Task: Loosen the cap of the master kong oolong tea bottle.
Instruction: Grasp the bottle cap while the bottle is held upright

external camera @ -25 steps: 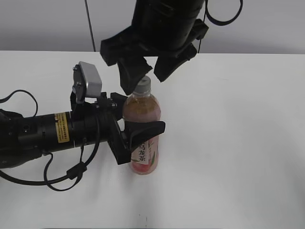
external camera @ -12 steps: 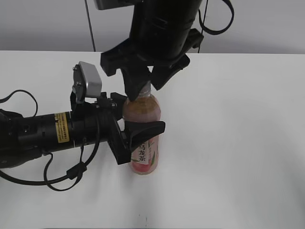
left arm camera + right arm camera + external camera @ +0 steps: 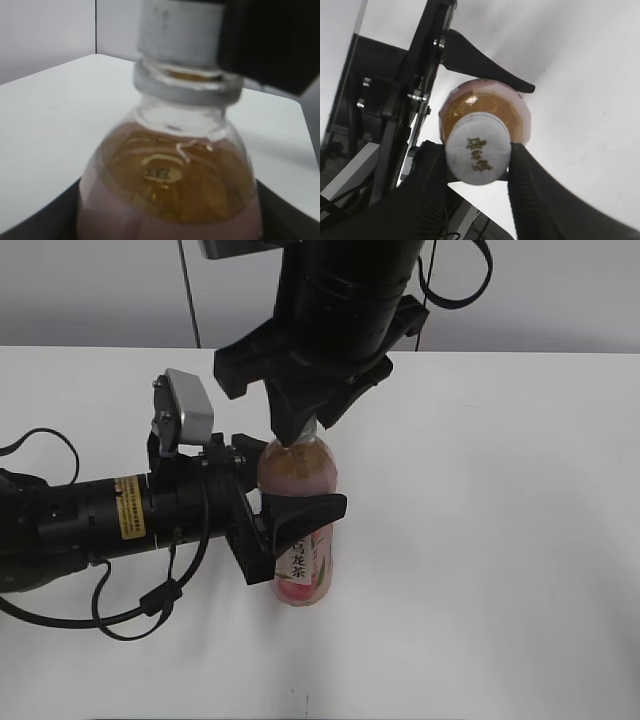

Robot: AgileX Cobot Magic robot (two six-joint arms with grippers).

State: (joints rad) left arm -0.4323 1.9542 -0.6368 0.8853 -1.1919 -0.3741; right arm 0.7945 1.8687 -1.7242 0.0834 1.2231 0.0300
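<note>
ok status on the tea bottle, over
Left end effector clamped round upright bottle. Right end effector closed on the cap, fingers on both sides. Nothing in the way.

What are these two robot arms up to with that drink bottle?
They are working on its lid. The left gripper is clamped around the body of the tea bottle, holding it upright on the white table. The right gripper reaches down from above, its fingers pressed against both sides of the white cap, seemingly ready to twist it loose.

Open table right of bottle
</note>
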